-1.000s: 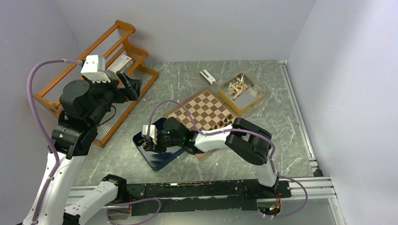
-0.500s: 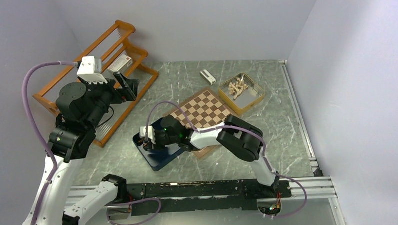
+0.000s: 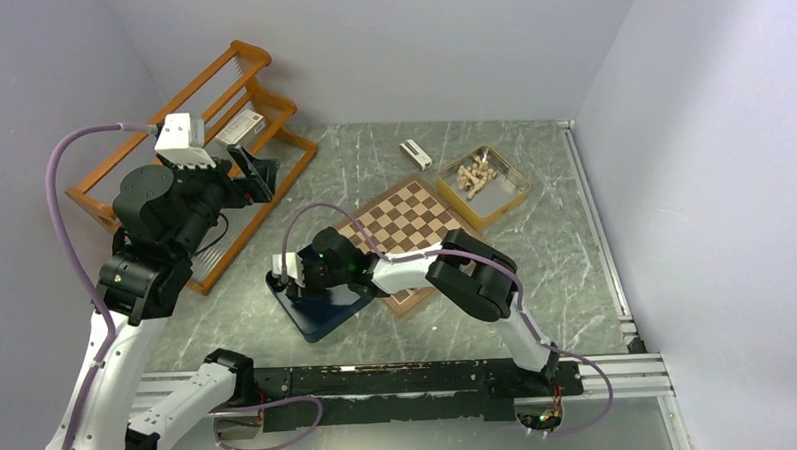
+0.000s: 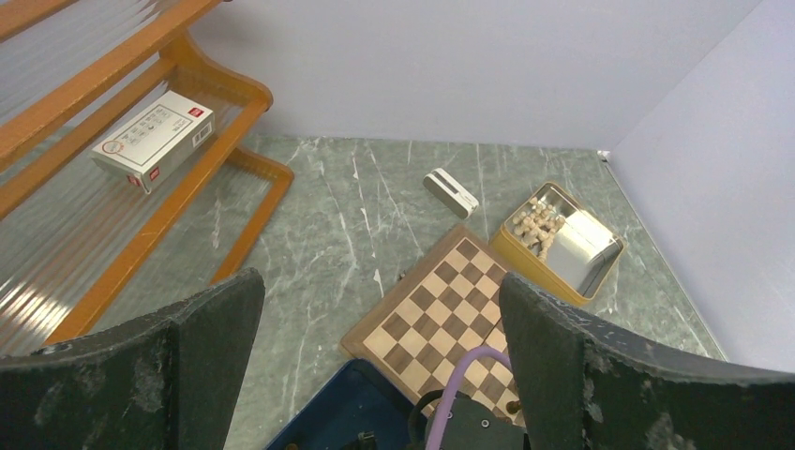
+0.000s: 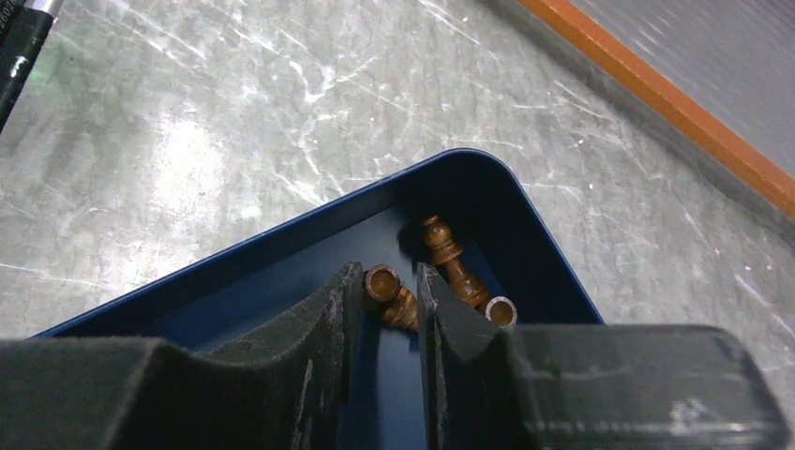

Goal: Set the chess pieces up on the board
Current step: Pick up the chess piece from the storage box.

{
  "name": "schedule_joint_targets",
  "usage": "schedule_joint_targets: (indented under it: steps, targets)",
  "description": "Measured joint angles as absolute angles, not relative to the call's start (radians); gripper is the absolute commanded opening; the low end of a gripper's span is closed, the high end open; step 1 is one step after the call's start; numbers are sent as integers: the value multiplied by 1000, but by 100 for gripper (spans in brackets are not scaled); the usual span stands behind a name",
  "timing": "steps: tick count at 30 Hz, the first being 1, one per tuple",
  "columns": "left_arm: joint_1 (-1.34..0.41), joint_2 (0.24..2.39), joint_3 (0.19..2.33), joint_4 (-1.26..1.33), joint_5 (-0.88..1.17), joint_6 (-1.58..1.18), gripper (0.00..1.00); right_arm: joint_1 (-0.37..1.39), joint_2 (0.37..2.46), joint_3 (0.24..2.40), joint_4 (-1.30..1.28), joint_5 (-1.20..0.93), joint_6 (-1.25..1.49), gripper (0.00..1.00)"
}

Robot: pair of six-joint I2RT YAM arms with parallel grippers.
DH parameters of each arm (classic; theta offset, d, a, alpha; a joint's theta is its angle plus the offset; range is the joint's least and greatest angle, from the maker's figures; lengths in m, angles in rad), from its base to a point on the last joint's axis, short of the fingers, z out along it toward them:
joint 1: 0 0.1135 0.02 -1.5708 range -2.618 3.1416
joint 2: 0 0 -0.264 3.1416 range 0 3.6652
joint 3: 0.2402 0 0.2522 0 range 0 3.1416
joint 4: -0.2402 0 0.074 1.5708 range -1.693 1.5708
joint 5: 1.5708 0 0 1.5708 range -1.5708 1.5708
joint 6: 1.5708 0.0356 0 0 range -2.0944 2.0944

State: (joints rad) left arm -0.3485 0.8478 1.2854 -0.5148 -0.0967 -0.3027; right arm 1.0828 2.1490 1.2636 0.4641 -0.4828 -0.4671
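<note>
Right wrist view: the right pincer [image 5: 388, 281] straddles a small dark brown wooden chess piece [image 5: 379, 282] lying in the corner of the dark blue square box [image 5: 281, 246], its jaws narrowed as if for a pickup, though I cannot tell whether they actually clamp it.
</note>
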Motion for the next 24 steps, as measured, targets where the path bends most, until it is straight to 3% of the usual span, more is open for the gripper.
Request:
schedule_joint_targets:
  steps: [6, 13, 24]
  targets:
    - [-348, 848, 1285, -514, -97, -302, 100, 1083, 2172, 1292, 416, -482, -481, 31]
    - [-348, 845, 1275, -514, -97, -302, 100, 1083, 2176, 1298, 395, -482, -491, 12]
    - [-348, 843, 1219, -513, -97, -300, 100, 1078, 2161, 1271, 419, -480, -470, 4]
